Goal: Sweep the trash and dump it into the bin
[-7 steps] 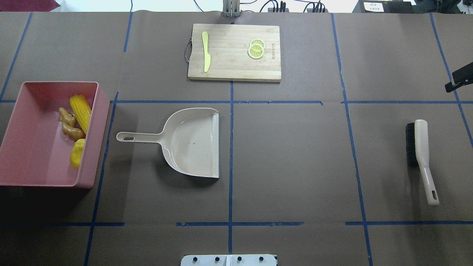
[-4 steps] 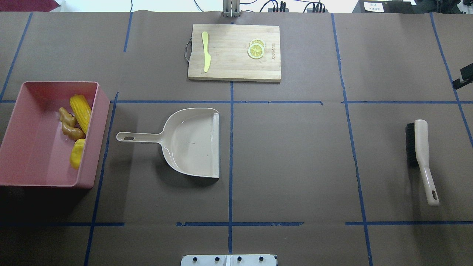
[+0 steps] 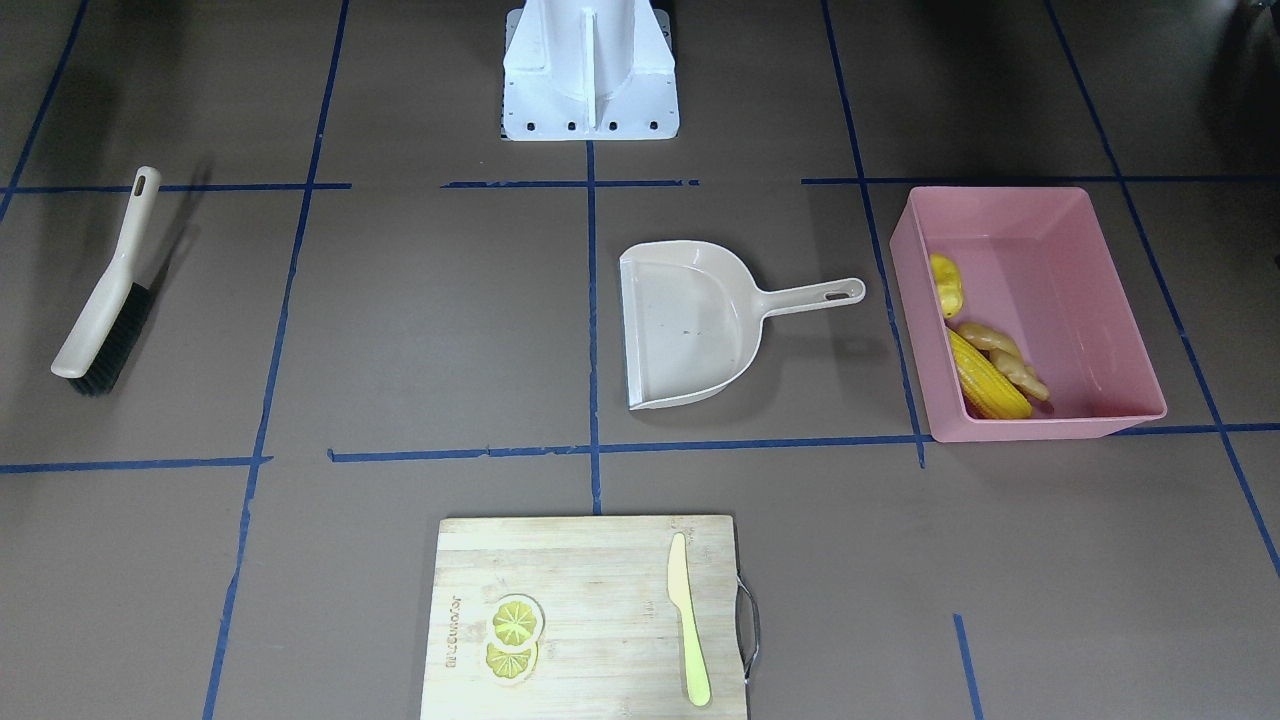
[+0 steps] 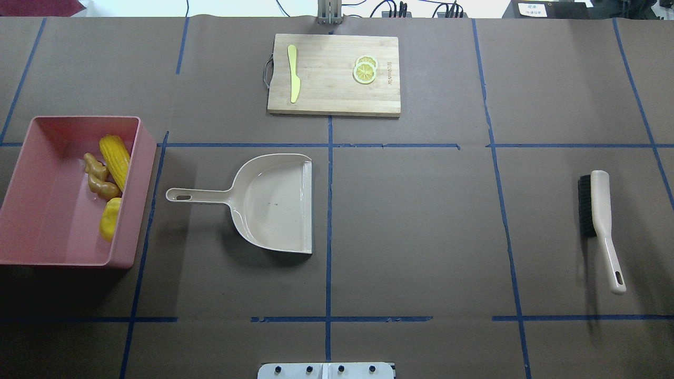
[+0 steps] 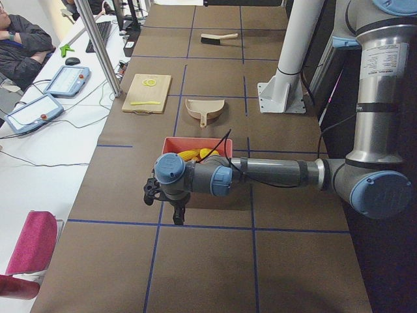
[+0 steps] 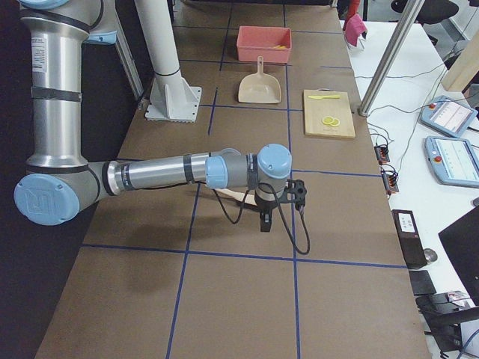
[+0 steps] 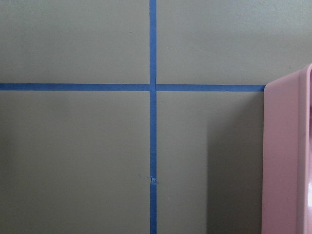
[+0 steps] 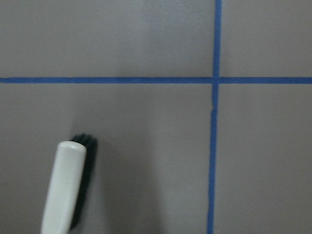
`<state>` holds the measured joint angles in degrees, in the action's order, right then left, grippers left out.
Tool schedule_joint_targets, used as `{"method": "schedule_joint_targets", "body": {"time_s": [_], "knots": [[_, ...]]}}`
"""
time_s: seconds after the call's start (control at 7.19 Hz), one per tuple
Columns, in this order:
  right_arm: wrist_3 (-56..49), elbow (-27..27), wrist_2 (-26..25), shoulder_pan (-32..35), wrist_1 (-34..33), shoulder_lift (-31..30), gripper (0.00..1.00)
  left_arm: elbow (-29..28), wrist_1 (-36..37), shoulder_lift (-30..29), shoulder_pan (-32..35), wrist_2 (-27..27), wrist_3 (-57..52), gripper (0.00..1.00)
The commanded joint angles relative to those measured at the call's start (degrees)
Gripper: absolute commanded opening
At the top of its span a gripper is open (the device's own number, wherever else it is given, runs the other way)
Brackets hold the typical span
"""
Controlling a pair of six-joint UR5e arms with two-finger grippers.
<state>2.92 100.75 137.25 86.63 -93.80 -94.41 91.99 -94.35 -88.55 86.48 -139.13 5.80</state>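
The pink bin (image 4: 47, 210) stands at the table's left end. The trash lies inside it along one long wall: a corn cob (image 4: 115, 159), a ginger root (image 4: 100, 178) and a potato-like lump (image 4: 109, 218). The front-facing view shows the same bin (image 3: 1075, 300) with the corn cob (image 3: 985, 388) in it. My left gripper (image 5: 176, 214) hangs beyond the bin's outer end, and my right gripper (image 6: 264, 221) hangs near the brush. Both show only in the side views, so I cannot tell whether they are open or shut.
An empty beige dustpan (image 4: 274, 202) lies mid-table with its handle toward the bin. A brush (image 4: 597, 221) lies at the right end. A wooden cutting board (image 4: 331, 89) at the far edge carries a knife (image 4: 293, 73) and lemon slices (image 4: 365, 70).
The dark tip of my right gripper at the overhead view's right edge has slid out of frame. Nothing on the table has moved.
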Motion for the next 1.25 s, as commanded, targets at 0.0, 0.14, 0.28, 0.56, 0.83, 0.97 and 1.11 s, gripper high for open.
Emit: {"method": "schedule_joint_targets", "body": {"time_s": [0.0,0.14,0.28,0.56,0.83,0.97,1.11], "knots": [[-8.02,-6.34,-0.23,3.89,0.10,-1.12,1.00,-0.41,0.04,-0.05,0.00,0.09,0.00,1.00],[-7.76,-6.61,-0.40,4.16,0.10,-1.12,1.00,-0.50,-0.05,0.21,0.09,0.09,0.00,1.00],[-6.10,-6.79,-0.23,4.07,0.10,-1.04,1.00,-0.41,-0.05,0.39,0.09,0.17,0.00,1.00],[-6.00,-6.62,-0.14,4.16,0.10,-0.86,1.00,-0.50,-0.05,0.39,0.09,0.17,0.00,1.00],[-6.00,-6.62,-0.23,4.16,0.10,-0.69,1.00,-0.50,0.04,0.39,0.09,0.17,0.00,1.00],[-6.00,-6.62,-0.23,4.16,0.10,-0.60,1.00,-0.50,-0.05,0.57,0.09,0.17,0.00,1.00],[-6.00,-6.53,-0.23,4.51,0.10,-0.60,1.00,-0.59,0.04,0.57,0.09,0.17,0.00,1.00]]}}
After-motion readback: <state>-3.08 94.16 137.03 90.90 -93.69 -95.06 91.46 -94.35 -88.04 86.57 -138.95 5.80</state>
